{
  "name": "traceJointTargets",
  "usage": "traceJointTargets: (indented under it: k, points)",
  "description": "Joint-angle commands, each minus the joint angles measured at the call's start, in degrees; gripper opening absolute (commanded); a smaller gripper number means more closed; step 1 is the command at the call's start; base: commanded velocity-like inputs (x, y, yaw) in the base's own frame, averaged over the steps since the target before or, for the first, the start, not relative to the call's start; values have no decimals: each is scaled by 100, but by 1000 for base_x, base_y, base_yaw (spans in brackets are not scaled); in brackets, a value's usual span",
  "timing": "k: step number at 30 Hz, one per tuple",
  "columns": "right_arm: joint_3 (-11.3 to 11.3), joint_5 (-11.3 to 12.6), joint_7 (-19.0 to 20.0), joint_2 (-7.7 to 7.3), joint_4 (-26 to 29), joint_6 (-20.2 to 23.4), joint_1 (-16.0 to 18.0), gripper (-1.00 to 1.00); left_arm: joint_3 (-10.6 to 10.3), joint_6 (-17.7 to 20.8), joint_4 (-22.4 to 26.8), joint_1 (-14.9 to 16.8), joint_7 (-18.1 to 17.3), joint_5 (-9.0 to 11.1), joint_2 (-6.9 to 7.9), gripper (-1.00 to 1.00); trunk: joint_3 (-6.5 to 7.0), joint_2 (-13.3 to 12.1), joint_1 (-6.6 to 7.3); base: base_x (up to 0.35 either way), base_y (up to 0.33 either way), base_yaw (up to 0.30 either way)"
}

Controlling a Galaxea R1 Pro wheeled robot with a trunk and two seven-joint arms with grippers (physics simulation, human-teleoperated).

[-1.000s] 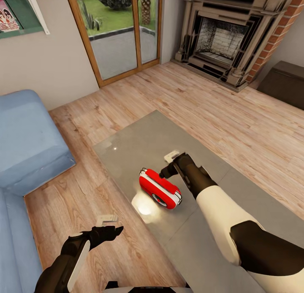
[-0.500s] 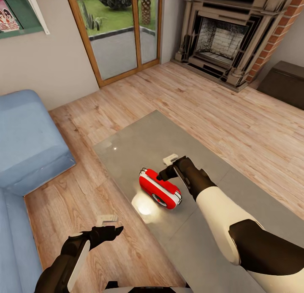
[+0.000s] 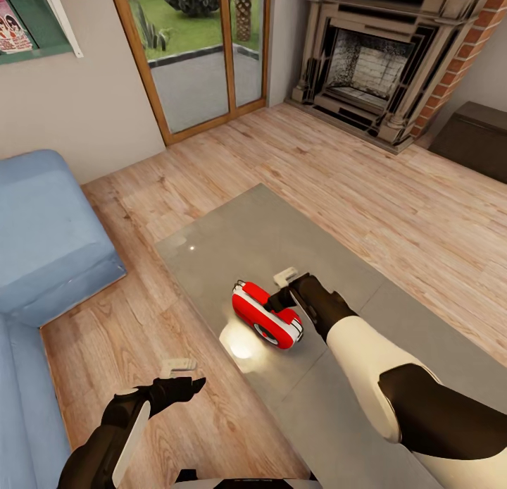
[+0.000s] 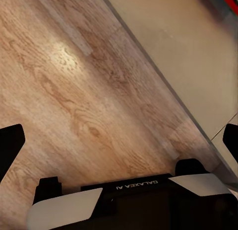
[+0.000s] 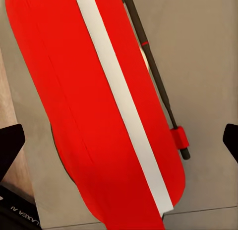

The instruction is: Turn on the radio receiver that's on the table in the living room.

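Right tool: because I want the switch, I hold my black two-fingered right tool [image 3: 283, 292] spread wide just above the small red rounded radio receiver with white trim [image 3: 265, 316].
Radio: lies tipped mid-way on the glossy grey-beige low surface [image 3: 232, 242]; thin dark handle alongside.
Left tool: my left tool [image 3: 184, 378] hangs spread, idle, over the wood floor [image 4: 74, 91].

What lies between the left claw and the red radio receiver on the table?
In the head view, between the left claw and the radio receiver there is bare wood floor, then the table edge and its glossy top. Nothing stands there.
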State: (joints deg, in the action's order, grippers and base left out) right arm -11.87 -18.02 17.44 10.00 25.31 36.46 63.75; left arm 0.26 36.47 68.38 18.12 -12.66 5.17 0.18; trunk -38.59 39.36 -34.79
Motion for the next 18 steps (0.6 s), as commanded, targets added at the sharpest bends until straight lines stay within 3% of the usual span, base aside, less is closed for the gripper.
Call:
traceJointTargets:
  k: [1, 18]
  points:
    - [0, 0, -1, 0, -6, -6, -1, 100, 0, 0, 0, 1, 0, 1, 0, 100, 0, 0, 0, 0, 0, 0]
    - [11, 8, -16, 0, -313, -403, -2, 100, 0, 0, 0, 0, -6, -7, 0, 100, 0, 0, 0, 0, 0, 0]
